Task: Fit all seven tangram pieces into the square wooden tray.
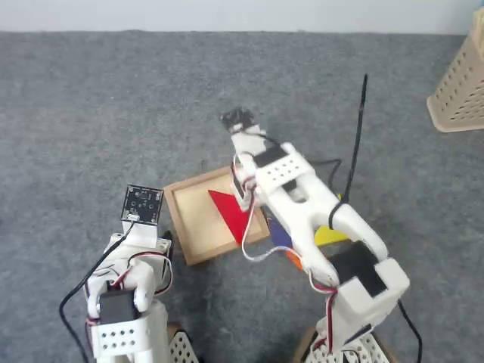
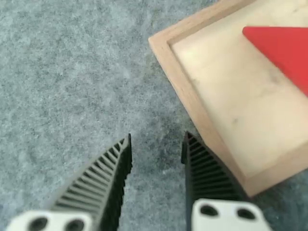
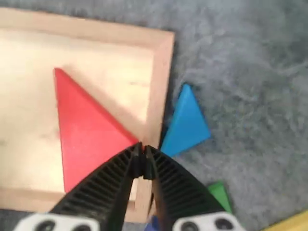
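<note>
Grey carpet (image 1: 91,113) covers the table, with a beige basket (image 1: 461,83) at 2 o'clock. The square wooden tray (image 1: 189,227) lies at the centre and holds 1 red triangle (image 1: 229,212). A yellow piece (image 1: 330,236) and an orange piece (image 1: 293,259) lie at its 4 o'clock. A blue triangle (image 3: 185,122) lies just outside the rim, with a green piece (image 3: 220,195) near it. The left gripper (image 2: 158,137), fingers apart, hangs over the carpet at the tray's 8 o'clock. The right gripper (image 3: 143,153), fingers pressed together, sits over the rim beside the red triangle's corner.

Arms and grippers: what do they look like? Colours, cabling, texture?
The left arm and right arm are white shells with black motor blocks and looping red, white and black wires. The left gripper and right gripper are black and ribbed, on white mounts.
</note>
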You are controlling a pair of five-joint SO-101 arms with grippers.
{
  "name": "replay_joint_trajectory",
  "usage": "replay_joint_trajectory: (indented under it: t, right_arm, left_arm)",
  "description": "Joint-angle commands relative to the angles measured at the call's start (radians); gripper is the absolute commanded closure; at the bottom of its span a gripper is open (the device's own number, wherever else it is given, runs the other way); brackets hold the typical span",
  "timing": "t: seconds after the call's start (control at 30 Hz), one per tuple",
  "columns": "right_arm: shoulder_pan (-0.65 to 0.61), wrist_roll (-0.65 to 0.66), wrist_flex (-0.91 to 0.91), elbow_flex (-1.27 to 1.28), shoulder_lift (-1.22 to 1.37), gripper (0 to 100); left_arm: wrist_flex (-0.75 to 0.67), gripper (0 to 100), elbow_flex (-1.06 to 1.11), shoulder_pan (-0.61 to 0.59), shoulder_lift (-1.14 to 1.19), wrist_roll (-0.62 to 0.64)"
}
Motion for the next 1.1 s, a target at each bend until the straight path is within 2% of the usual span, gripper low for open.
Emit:
replay_joint_trajectory:
  t: [0.0, 0.33, 0.47, 0.63, 0.83, 1.07]
  right_arm:
    - [-0.047, 0.035, -0.053, 0.051, -0.076, 99.3]
    - [-0.171, 0.038, -0.054, 0.017, -0.045, 99.3]
    - [-0.182, 0.038, -0.053, -0.051, 0.004, 99.2]
    - [-0.084, 0.031, 0.048, -0.141, 0.033, 98.9]
    - [-0.013, 0.037, 0.064, -0.167, 0.094, 84.8]
    - [0.039, 0.028, 0.116, -0.262, 0.214, 89.0]
  left_arm:
    - [0.005, 83, -0.012, 0.0, -0.006, -0.005]
    - [0.005, 83, -0.012, 0.0, -0.006, -0.005]
    - [0.005, 83, -0.012, 0.0, -0.006, -0.005]
    - [0.005, 83, -0.012, 0.0, -0.006, -0.005]
    - [0.005, 83, -0.012, 0.0, -0.006, -0.005]
    - [0.005, 83, -0.012, 0.0, -0.006, -0.005]
